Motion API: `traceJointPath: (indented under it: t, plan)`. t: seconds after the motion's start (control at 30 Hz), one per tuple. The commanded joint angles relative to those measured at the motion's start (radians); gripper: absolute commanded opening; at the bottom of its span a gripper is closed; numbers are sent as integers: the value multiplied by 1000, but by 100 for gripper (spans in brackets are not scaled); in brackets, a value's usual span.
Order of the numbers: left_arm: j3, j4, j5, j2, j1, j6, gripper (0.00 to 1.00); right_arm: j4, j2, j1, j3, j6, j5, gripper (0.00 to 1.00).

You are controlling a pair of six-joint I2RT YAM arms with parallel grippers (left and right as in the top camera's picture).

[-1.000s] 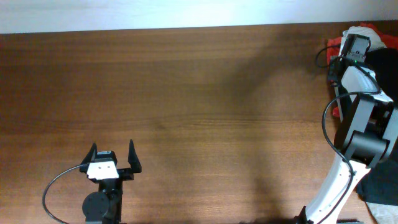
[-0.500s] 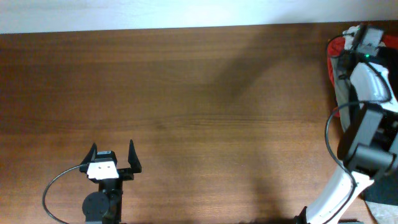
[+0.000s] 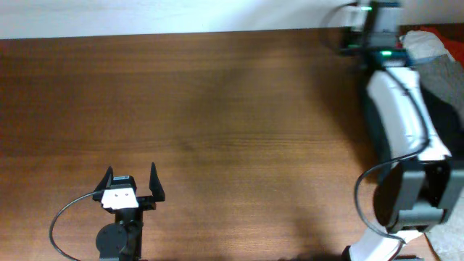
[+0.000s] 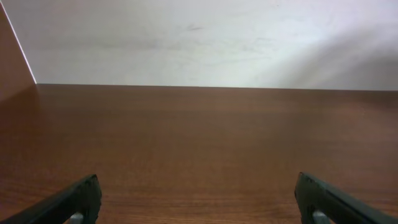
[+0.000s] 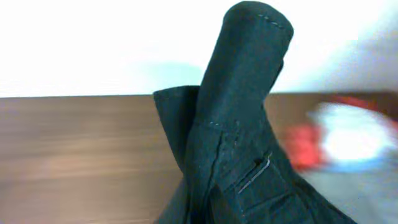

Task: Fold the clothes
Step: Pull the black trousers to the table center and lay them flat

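The black garment (image 5: 242, 124) fills the middle of the right wrist view, bunched and rising up from the jaws, with a seam and a small pocket slit showing. My right gripper (image 3: 355, 32) is raised at the table's far right edge; its fingers are hidden by the cloth it holds. More black cloth (image 3: 444, 119) lies beside the right arm. A pile of other clothes, red (image 3: 435, 32), white (image 3: 424, 45) and grey (image 3: 448, 69), sits at the far right corner. My left gripper (image 3: 131, 181) is open and empty near the front left, also seen in the left wrist view (image 4: 199, 208).
The brown wooden table (image 3: 217, 109) stretches between the arms, with a white wall (image 4: 199, 37) behind its far edge. The right arm's white body (image 3: 399, 109) stands over the table's right side.
My right arm has swung from the clothes pile at the far right corner leftwards and up along the far edge, drawing the black garment with it. The left arm has not moved.
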Motion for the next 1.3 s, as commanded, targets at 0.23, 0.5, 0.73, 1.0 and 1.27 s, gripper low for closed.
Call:
traceJointPath:
  t: [0.23,0.5,0.73,1.0,1.27]
  plan:
    - [-5,2,6,-6,3,-10,99,62,121,532,20,299,-111,4]
    - [-5,2,6,-6,3,-10,99,101,159,702,20,312,-109,24]
    - [-5,2,6,-6,3,-10,99,93,102,679,20,312,-89,33]
    - [-5,2,6,-6,3,-10,99,103,193,576,19,314,-227,4]
    - [-5,2,6,-6,3,-10,99,153,348,577,19,375,-402,4]
